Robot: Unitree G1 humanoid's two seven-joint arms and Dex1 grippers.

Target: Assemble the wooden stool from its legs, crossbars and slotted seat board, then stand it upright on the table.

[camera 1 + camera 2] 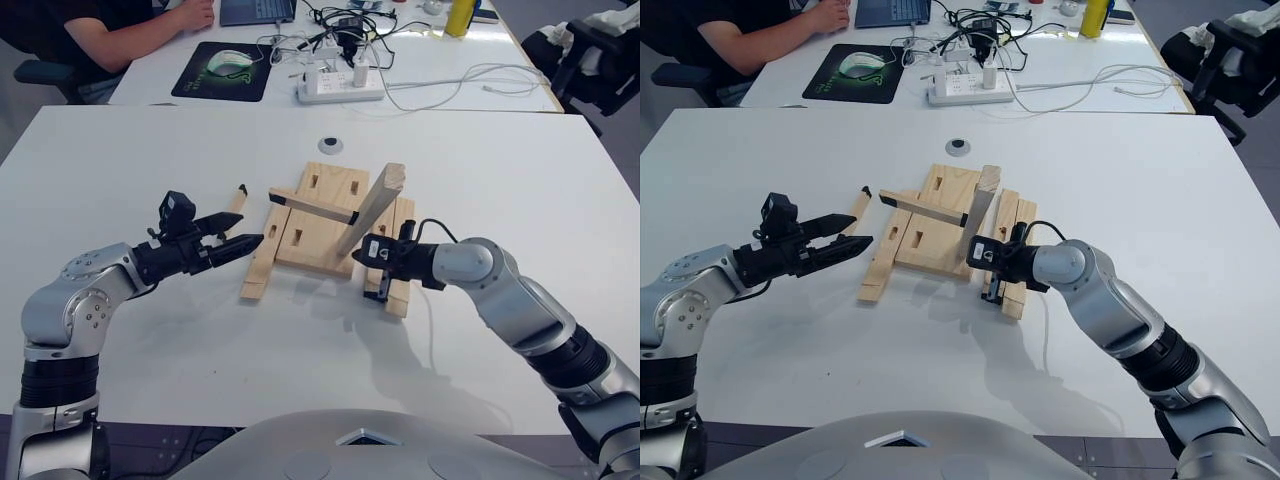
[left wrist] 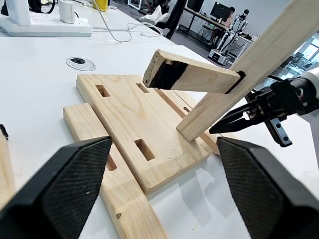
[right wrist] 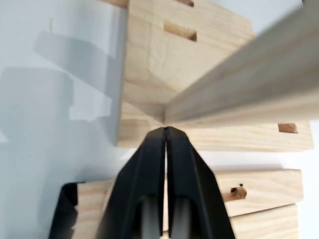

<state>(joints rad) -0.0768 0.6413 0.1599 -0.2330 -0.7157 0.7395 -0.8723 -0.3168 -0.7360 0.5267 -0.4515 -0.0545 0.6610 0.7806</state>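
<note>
The slotted seat board lies flat at the table's centre. One leg leans upright on it, and a crossbar with a black end juts from it toward the left. My right gripper is shut with nothing in it, its tips against the foot of that leg. My left gripper hangs open just left of the board, over another leg lying along the board's left edge. In the left wrist view the board and crossbar lie beyond its spread fingers.
More wooden pieces lie side by side along the board's right side, and one stick lies behind my left gripper. A round cable grommet sits behind the board. A power strip with cables is on the far table.
</note>
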